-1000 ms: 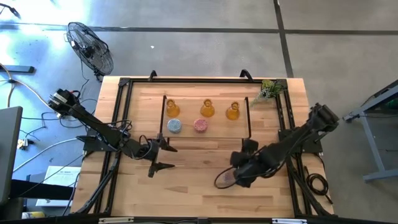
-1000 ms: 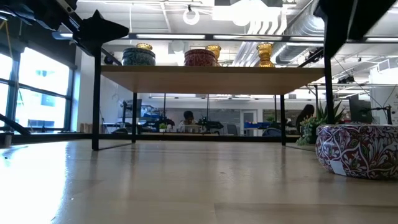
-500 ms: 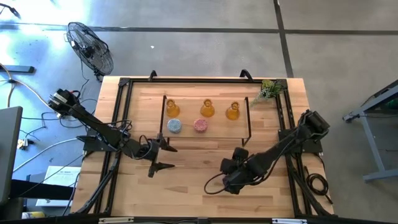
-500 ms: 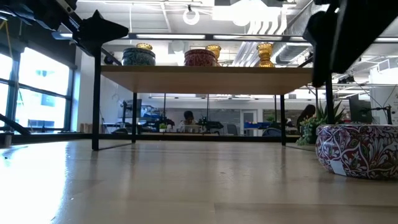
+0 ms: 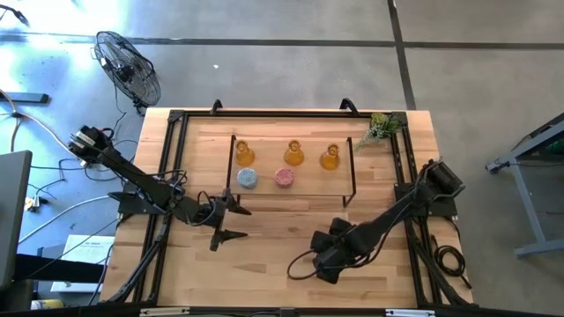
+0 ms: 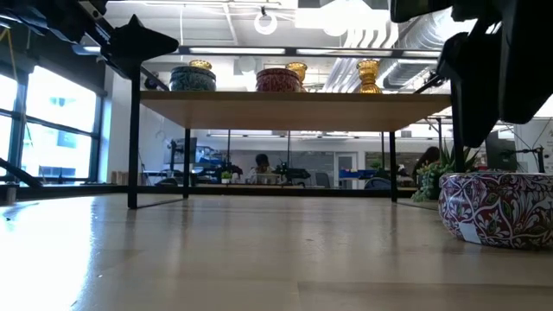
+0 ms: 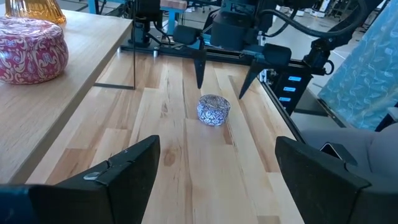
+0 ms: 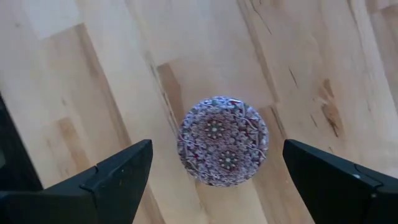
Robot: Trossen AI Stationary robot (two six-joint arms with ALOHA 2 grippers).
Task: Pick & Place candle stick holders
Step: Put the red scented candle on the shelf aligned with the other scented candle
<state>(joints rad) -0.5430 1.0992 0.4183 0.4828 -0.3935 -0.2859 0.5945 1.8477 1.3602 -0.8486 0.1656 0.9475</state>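
High view: small shelf [image 5: 352, 180] at desk's far middle carries three amber holders [image 5: 293, 155] on its far side, blue holder [image 5: 248, 178] and pink holder [image 5: 284, 177] on its near side. My right claw [image 5: 326, 250] hangs near desk's front edge, fingers apart, empty; it has slid toward front-left since earlier frame. Left claw [image 5: 231, 222] waits left of centre, fingers apart, unmoved.

Low view: purple holder [image 6: 496, 208] on bare desk.

Right wrist view: purple holder [image 8: 222, 140] directly below, between my fingers, untouched.
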